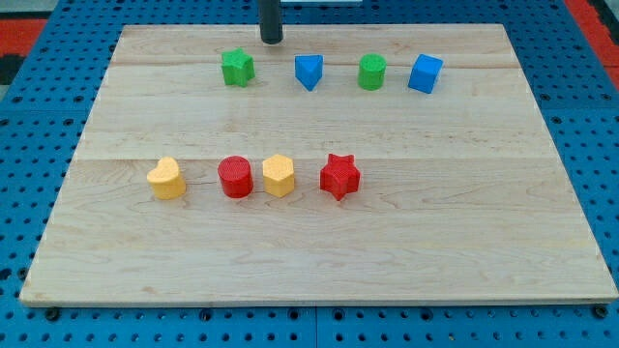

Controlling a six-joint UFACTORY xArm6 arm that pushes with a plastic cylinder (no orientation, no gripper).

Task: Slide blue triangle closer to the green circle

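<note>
The pale wooden board, faintly streaked with grain, lay on a blue pegboard surface dotted with dark holes. Upon it stood a green star block, a blue triangle block, a green circle block and a blue cube block. There were also a yellow heart block, a red cylinder block, a yellow hexagon block and a red star block; my tip was dark grey.

rod: straight, round, dark grey-black | my tip: blunt, plain, unmarked

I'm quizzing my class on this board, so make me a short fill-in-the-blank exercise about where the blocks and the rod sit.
1. The blue triangle sits between the green star and the green ____.
2. My tip is nearest the ____ star.
3. The block at the top row's right end is the blue ____.
4. The red star is the lower row's ____ end.

Missing words: circle; green; cube; right
</note>
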